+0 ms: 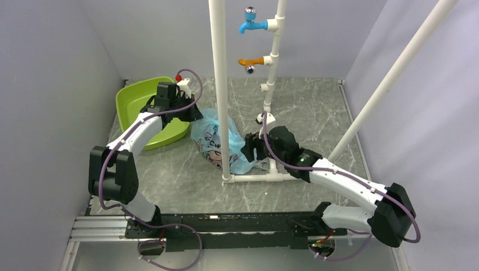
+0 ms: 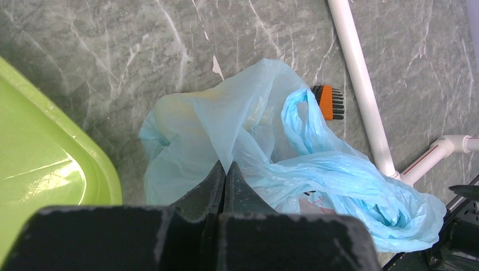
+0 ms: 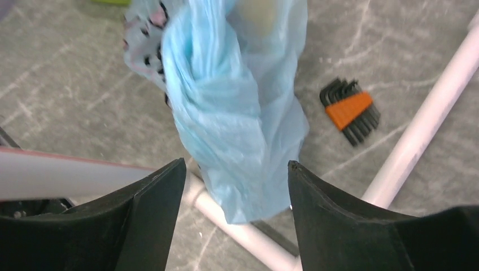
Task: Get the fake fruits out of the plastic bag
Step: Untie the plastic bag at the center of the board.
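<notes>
Left pincer [image 2: 225,169] clamped shut on a fold of the blue plastic bag [image 2: 254,130] mid-frame on the table [image 2: 113,45], right pincer [image 3: 237,169] open astride its twisted end, yellowish fruit [image 3: 257,14] dimly inside.

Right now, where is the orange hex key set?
In the right wrist view, the orange hex key set lies between the plastic bag and the white pipe.

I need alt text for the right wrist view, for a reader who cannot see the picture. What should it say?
A crumpled light-blue plastic bag reaches between the two black fingers of the open right gripper. To its right, an orange-and-black hex key set lies on the grey marbled table beside a white pipe.
</notes>
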`<control>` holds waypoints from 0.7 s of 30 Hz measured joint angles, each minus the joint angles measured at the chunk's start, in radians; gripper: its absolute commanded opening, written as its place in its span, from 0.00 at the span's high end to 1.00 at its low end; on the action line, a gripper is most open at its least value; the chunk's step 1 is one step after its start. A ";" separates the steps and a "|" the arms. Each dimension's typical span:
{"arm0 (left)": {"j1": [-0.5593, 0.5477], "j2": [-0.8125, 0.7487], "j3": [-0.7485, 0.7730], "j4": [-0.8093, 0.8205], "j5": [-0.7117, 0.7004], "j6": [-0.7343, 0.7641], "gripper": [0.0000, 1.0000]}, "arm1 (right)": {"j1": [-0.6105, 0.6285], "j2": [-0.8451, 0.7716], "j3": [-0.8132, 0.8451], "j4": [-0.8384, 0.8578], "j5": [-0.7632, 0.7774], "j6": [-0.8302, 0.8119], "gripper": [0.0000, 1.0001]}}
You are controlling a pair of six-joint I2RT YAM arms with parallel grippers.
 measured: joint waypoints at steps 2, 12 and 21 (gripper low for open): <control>0.000 0.000 0.000 0.000 0.002 0.000 1.00 | 0.000 0.023 0.055 -0.002 0.000 -0.010 0.30; 0.000 0.000 0.000 0.000 0.017 0.000 1.00 | 0.005 0.283 0.276 0.028 -0.144 -0.014 0.29; 0.000 0.014 0.000 -0.001 0.033 0.000 1.00 | 0.017 0.325 0.268 0.118 -0.230 0.016 0.40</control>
